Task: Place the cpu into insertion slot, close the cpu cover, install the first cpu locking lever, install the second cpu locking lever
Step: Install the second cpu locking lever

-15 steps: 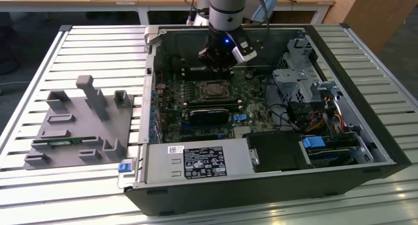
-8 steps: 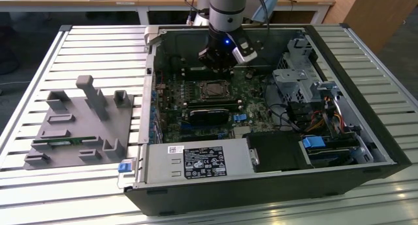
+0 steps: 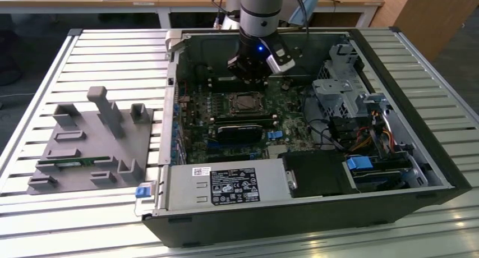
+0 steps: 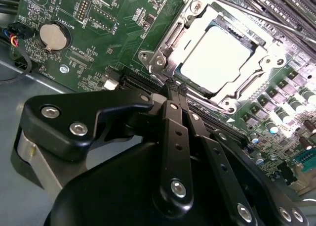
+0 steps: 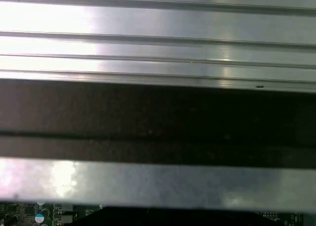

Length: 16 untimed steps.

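Pincer (image 4: 174, 90) with fingers pressed together, holding nothing, tips just beside the cpu cover (image 4: 190, 25), cover lowered over the cpu (image 4: 217, 55), green motherboard (image 4: 106, 23) around.

The arm (image 3: 262, 11) reaches straight down from above, its wrist vertical. In the second wrist view the gripper (image 4: 174, 90) points downward with its black fingers (image 4: 170, 95) pressed together, nothing between them.

cpu (image 4: 223, 55) seated under cpu cover (image 4: 174, 38); jaws closed.
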### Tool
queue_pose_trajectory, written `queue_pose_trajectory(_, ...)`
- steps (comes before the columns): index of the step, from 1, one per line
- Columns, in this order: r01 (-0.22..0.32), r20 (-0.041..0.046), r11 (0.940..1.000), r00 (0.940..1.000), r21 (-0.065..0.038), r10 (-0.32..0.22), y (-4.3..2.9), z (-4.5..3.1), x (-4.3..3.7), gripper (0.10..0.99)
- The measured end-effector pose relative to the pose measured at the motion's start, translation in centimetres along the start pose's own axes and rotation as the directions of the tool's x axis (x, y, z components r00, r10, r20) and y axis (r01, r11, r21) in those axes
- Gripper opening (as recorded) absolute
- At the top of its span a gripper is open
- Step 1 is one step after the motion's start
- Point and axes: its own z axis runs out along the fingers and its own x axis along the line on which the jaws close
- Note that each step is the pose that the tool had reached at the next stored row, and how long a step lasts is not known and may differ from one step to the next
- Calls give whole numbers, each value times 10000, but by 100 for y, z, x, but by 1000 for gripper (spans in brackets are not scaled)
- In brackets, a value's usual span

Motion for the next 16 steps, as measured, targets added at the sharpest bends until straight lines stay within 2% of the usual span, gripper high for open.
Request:
queue_pose_trajectory(10, 2, -1, 10000, 10000, 1, -2, -21, 0, 0, 106)
queue_pose_trajectory(16, 0, 0, 10000, 10000, 0, 0, -79, -4, 1, 106)
